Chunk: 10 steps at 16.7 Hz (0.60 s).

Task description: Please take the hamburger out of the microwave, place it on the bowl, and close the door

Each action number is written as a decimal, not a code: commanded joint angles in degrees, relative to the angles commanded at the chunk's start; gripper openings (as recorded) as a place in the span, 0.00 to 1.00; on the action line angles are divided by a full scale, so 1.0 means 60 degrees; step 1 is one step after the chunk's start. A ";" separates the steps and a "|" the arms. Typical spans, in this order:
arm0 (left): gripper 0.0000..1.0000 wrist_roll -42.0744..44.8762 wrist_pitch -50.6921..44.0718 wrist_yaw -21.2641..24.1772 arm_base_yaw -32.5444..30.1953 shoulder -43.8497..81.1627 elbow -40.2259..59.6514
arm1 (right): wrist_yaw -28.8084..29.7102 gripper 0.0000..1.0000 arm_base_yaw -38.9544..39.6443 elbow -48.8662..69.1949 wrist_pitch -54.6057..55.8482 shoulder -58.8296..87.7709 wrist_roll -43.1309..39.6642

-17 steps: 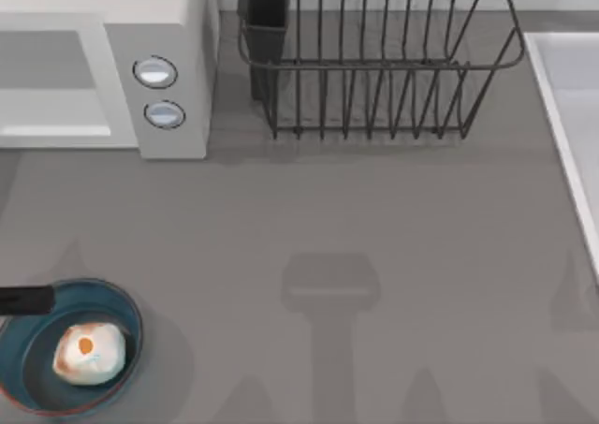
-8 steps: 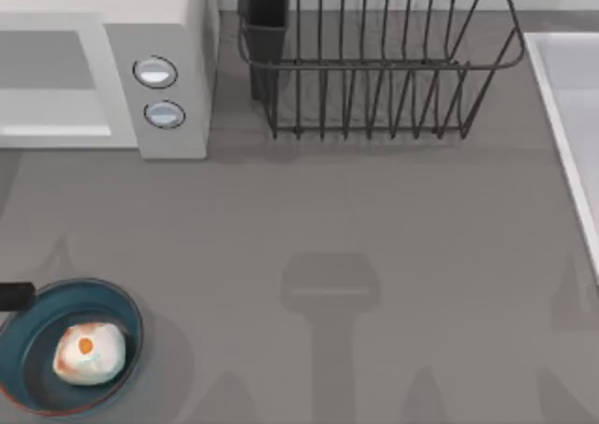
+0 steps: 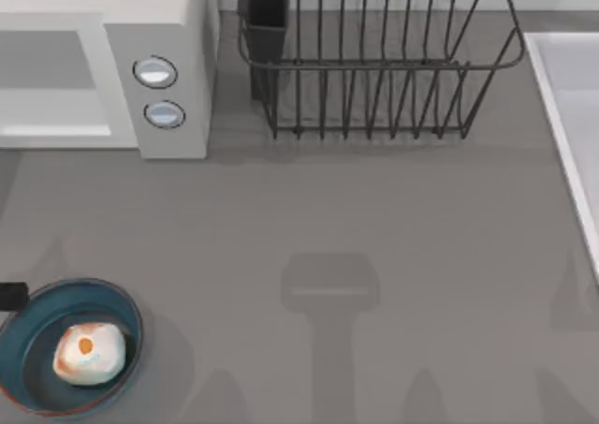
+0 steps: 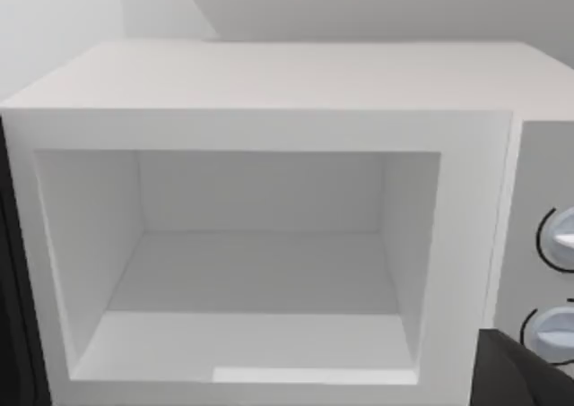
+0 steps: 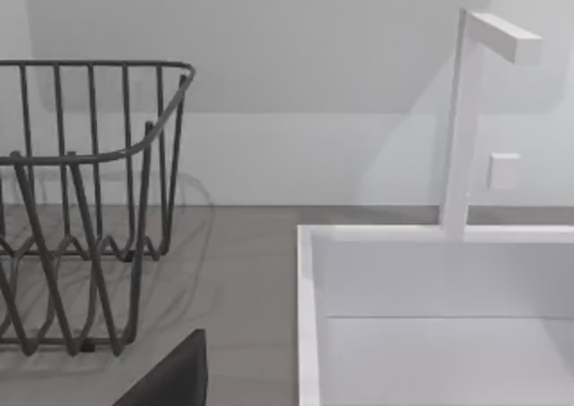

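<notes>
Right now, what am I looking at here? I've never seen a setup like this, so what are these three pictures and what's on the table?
This is a simulated robot with two arms at a grey table, each ending in a two-finger gripper. One picture looks straight down from above; the other two come from cameras on the arms' wrists.

From above, the microwave stands at the far left, a dark wire dish rack beside it, and a white sink at the right edge. Near the front left, the hamburger lies in the blue bowl. A dark bit of the left arm pokes in beside the bowl.

The left wrist camera faces the microwave's open, bare cavity. The right wrist camera sees the rack, the sink and a white tap. Nothing appears to be held.
</notes>
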 joint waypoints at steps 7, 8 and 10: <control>0.00 0.0010 0.0803 -0.2011 -0.2011 0.0214 -0.0583 | 0.0000 1.00 0.0000 0.0000 0.0000 0.0000 0.0000; 0.00 0.0011 0.0882 -0.2201 -0.2202 0.0217 -0.0658 | 0.0000 1.00 0.0000 0.0000 0.0000 0.0000 0.0000; 0.00 0.0012 0.0928 -0.2298 -0.2299 0.0222 -0.0699 | 0.0000 1.00 0.0000 0.0000 0.0000 0.0000 0.0000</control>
